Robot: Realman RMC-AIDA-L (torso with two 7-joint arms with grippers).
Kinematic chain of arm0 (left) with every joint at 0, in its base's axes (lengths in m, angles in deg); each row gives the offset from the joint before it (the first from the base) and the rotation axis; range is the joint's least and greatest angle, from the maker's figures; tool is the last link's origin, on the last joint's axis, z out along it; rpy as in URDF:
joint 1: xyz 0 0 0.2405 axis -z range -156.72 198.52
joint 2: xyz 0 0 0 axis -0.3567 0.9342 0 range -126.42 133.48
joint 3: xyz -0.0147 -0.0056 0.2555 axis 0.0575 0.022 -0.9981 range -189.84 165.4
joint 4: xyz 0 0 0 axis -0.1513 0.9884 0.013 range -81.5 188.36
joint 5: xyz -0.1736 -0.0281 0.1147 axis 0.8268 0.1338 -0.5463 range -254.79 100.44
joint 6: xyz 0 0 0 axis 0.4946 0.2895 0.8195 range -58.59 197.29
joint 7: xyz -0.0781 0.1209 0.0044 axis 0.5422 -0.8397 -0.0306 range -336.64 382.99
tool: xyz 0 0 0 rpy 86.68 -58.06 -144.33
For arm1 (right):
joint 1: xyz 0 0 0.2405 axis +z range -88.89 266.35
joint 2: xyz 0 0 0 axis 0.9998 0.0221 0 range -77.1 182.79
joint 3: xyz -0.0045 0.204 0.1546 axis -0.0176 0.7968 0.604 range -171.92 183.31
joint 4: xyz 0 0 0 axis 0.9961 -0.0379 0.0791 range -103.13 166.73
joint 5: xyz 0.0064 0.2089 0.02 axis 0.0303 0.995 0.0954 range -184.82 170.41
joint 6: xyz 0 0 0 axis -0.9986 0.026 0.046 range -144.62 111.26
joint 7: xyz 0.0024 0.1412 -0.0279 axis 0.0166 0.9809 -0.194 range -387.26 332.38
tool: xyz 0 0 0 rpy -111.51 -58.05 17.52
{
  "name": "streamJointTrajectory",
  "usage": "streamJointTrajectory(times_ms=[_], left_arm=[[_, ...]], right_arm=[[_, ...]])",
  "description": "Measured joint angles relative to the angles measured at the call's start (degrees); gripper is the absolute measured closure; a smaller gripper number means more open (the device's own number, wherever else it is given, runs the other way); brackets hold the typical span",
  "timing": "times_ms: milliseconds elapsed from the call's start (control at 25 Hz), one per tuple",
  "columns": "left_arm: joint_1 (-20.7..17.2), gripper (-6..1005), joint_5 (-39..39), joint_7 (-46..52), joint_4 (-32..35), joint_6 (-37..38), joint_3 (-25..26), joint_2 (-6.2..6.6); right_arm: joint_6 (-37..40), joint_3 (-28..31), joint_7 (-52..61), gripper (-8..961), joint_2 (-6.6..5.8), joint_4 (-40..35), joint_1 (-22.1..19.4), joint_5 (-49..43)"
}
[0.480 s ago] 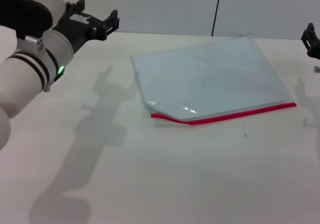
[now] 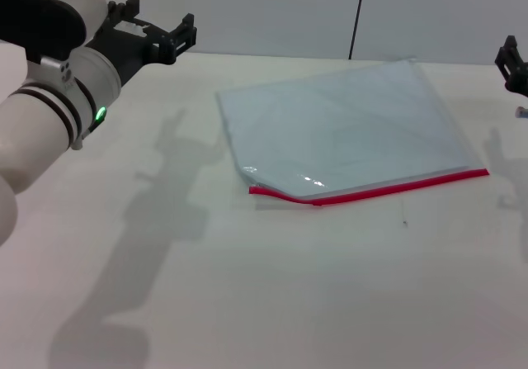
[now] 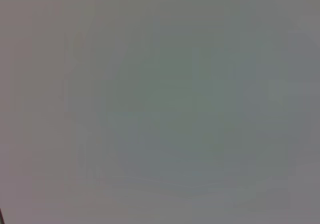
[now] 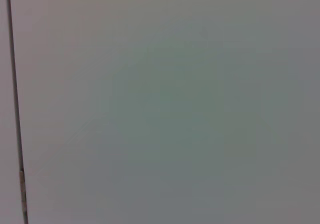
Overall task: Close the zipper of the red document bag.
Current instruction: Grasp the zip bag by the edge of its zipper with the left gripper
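The red document bag (image 2: 346, 130) lies flat on the white table (image 2: 272, 286), a bit past the middle and toward the right side. It is a big, see-through, pale blue pouch. The zipper (image 2: 388, 189) is the thin bright red strip along the bag's near edge. It runs from the near left corner across to the right corner. At the left end the red strip bends, and the corner of the bag there looks a little lifted.

The left gripper (image 2: 157, 37) is up in the air at the far left, well apart from the bag. Its two black fingers (image 2: 183, 32) are spread apart, and there is nothing between them. It touches nothing. Its dark shadow falls on the table to the left of the bag.

The right gripper (image 2: 513, 65) just peeks in at the right edge, off past the far right corner of the bag. Only a small black part shows, so I cannot tell how it is set.

Both wrist views show only a plain grey surface, maybe the wall.
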Motion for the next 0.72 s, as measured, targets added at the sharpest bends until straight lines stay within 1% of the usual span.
streamJointTrajectory(times_ms=[160, 240, 360, 560, 680, 720], left_arm=[[0.0, 172, 0.0, 0.0, 0.6, 1.5, -0.1, 0.12], [-0.1, 174, -0.1, -0.1, 2.3, 4.7, -0.1, 0.24], [-0.1, 177, -0.6, -0.7, 5.7, 11.4, 0.1, 0.53], [1.2, 181, -1.8, -3.1, 11.8, 27.5, 1.4, 2.11], [1.9, 184, -6.2, -3.2, 15.1, 36.0, 3.1, 2.16], [2.1, 185, -7.4, -3.2, 15.7, 37.5, 3.3, 2.06]], right_arm=[[-0.1, 0.0, 0.0, 177, 0.00, 0.0, 0.0, 0.0], [-0.2, 0.1, 0.0, 178, 0.00, 0.1, 0.0, 0.0], [-0.3, 0.0, 0.0, 180, -0.04, 0.1, -0.1, 0.0], [-0.3, 0.0, 0.0, 183, -0.13, 0.1, 0.0, 0.0], [-0.3, 0.1, 0.0, 185, -0.18, 0.2, 0.0, 0.0], [-0.3, 0.1, 0.0, 185, -0.18, 0.3, 0.0, 0.0]])
